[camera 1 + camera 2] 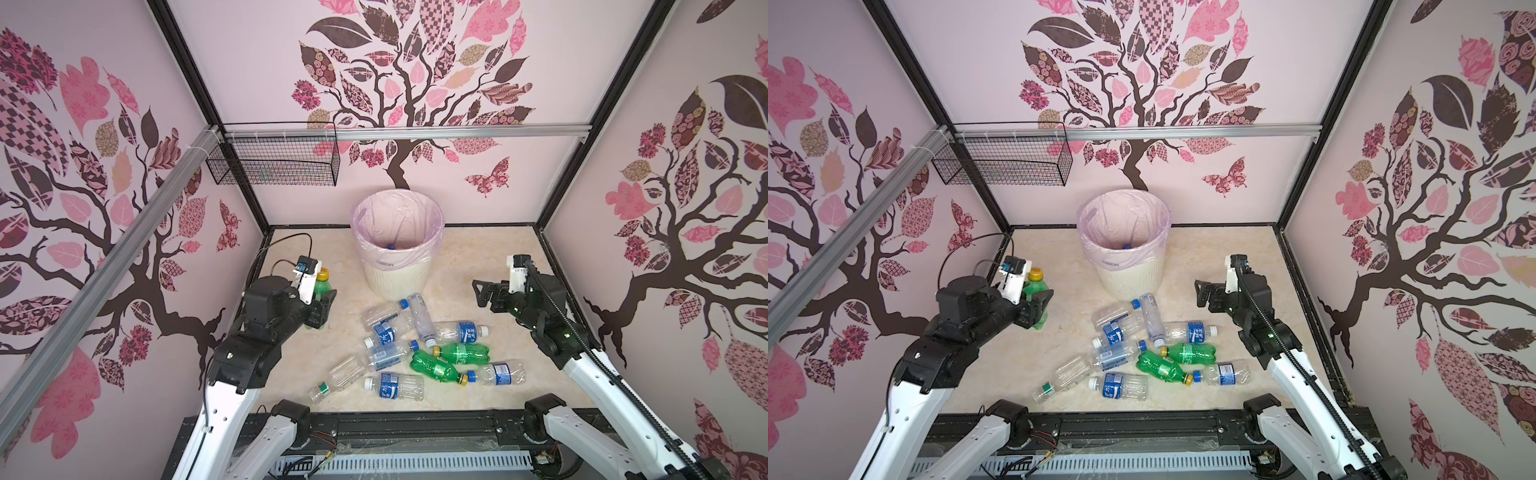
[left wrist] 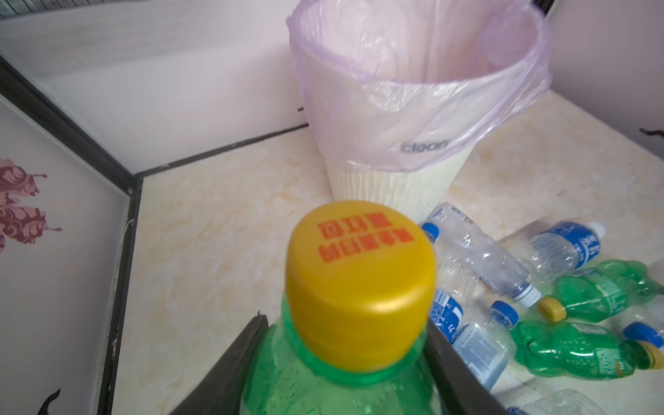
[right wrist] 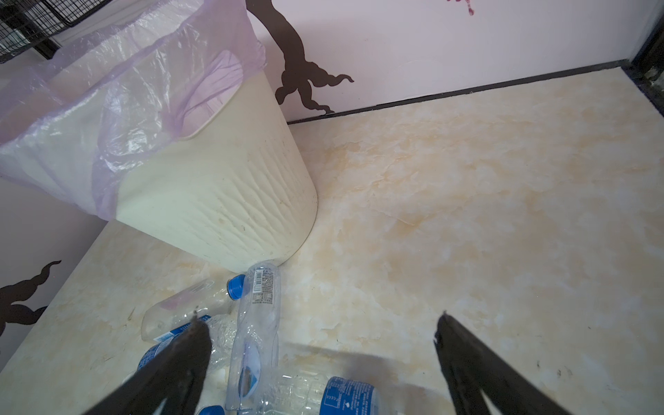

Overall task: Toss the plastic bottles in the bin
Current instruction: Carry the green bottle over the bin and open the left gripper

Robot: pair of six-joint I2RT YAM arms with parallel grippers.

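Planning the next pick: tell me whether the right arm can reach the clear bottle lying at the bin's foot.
Probably yes: the right gripper is open and empty, the clear bottle lies uncovered, only bare floor between them. The bin close behind may crowd it.

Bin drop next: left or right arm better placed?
Left. The left gripper is shut on the green bottle, held upright beside the bin. The right gripper is open and empty, so it would need to pick from the loose bottles first.
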